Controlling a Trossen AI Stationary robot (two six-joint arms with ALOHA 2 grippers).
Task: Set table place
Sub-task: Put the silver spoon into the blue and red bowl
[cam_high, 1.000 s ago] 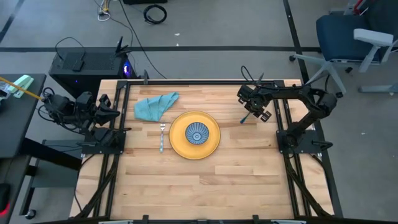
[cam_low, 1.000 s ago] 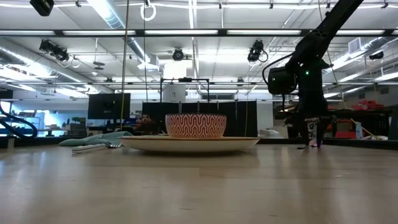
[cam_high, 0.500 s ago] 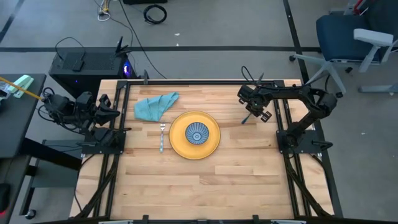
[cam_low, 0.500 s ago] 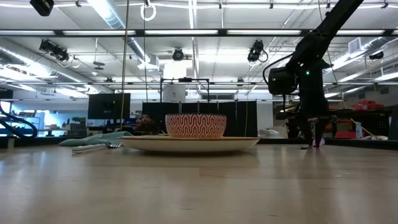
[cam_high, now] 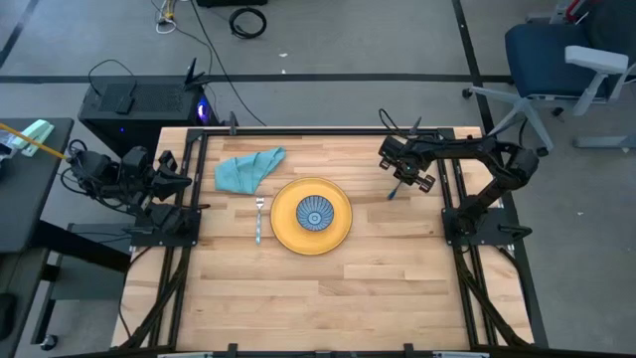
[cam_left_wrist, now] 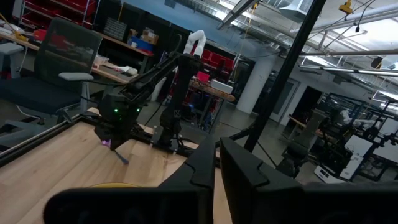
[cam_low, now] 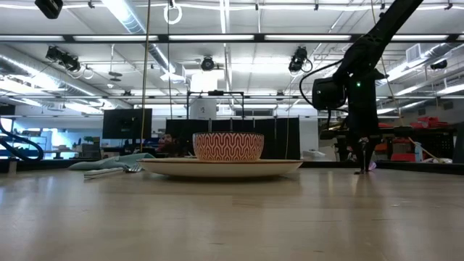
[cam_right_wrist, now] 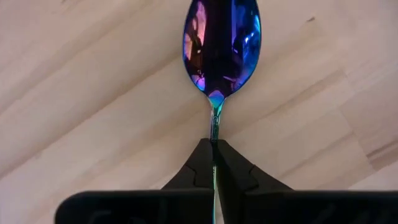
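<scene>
High: we see the spoon (cam_high: 394,189) on the bench (cam_high: 318,298), right of the plate (cam_high: 311,216); the right gripper (cam_high: 402,180) is over it.
Low: right jaws low at the bench.
Left wrist: left gripper (cam_left_wrist: 216,163) parked, jaws shut, empty.
Right wrist: jaws pinched on the thin handle just behind the bowl; we judge the spoon light, stiff and slippery, so the neck suits.

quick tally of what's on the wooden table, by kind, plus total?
Plates: 1, round yellow plate
Bowls: 1, red-and-white patterned bowl with blue inside, on the plate
Forks: 1, silver metal fork
Spoons: 1, iridescent blue-purple metal spoon, handle pinched in the right hand
Cloths: 1, crumpled teal cloth napkin
Total: 5
</scene>
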